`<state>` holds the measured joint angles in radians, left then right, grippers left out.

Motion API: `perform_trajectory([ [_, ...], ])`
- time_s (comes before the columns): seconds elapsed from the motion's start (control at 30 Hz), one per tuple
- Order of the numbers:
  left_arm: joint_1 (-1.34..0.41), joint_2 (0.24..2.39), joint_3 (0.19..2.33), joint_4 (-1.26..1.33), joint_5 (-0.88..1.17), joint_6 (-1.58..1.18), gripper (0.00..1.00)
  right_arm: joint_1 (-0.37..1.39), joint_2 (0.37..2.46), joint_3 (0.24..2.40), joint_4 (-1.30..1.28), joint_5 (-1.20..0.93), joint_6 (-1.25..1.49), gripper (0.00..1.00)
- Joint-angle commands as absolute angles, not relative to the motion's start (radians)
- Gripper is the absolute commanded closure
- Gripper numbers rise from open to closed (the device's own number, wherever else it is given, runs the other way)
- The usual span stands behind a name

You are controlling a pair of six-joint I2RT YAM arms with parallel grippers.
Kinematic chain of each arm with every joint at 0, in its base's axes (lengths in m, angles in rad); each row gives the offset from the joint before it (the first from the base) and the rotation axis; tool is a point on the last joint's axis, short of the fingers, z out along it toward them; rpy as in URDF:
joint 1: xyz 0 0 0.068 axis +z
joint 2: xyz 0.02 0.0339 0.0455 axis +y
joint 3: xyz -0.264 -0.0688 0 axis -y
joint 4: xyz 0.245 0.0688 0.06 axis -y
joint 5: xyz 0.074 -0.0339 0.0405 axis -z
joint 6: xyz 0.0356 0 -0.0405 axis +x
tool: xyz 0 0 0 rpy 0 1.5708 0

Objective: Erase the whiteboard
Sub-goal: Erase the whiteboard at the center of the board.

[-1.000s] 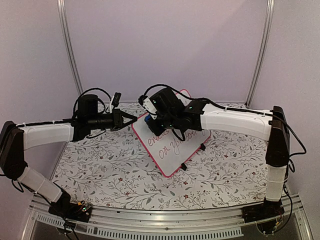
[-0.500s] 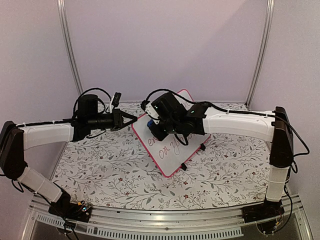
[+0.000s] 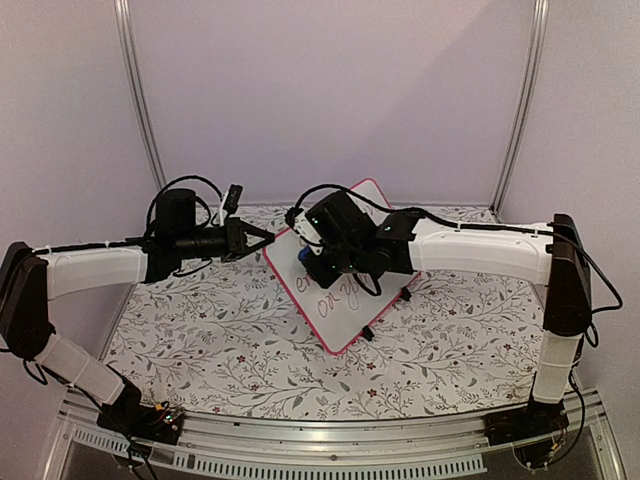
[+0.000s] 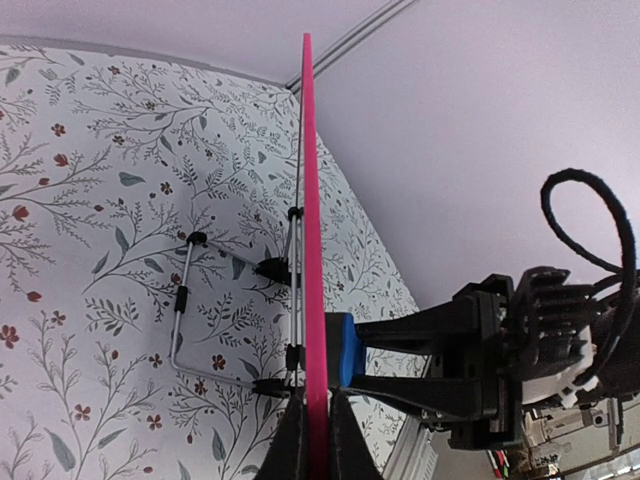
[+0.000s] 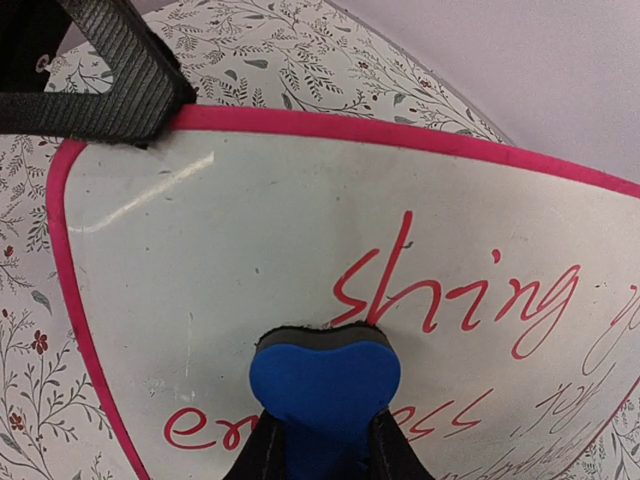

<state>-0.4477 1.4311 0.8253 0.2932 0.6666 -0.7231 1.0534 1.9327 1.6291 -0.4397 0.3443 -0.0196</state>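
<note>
The small white whiteboard with a rounded pink-red frame [image 3: 350, 315] stands tilted near the middle of the floral-patterned worktop [image 3: 200, 340], between the two arms, its lower edge down on the cloth. Red handwriting covers most of its face; only the upper left part is bare.

The left pincer [image 3: 262, 237] is clamped on the frame at the board's left edge. The left wrist view shows one finger on each side of the thin pink rim [image 4: 308, 200]. The right pincer [image 3: 318, 262] is closed on a small blue foam eraser block [image 5: 322, 385], which is pressed against the board face just below the word ending in "shing".

Most of the erasing looks undone, and the hazards come from the push.

- **Board twisting.** The left hold is a narrow pinch on one edge, so a firm stroke far from it could swing the board or slide it out.
- **Stand folding.** The thin wire stand [image 4: 185, 300] behind the board may fold under pressure.
- **Eraser tilting.** The eraser sticks well out of the fingers and could tilt or drag loose.
- **Streaks left.** If the eraser's face does not sit flat on the board, it may leave streaks.
</note>
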Motion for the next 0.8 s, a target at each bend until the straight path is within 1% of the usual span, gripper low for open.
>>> perform_trajectory([
  [0.0,-0.476,1.418,0.827,0.347,0.741,-0.716,1.0,1.037,1.937,1.653,-0.485,0.361,-0.015,0.94],
  [0.53,-0.476,1.415,0.827,0.35,0.747,-0.717,1.0,1.019,2.015,1.812,-0.495,0.363,-0.066,0.94],
  [0.77,-0.477,1.416,0.827,0.349,0.747,-0.716,1.0,1.043,2.001,1.758,-0.474,0.313,-0.085,0.94],
])
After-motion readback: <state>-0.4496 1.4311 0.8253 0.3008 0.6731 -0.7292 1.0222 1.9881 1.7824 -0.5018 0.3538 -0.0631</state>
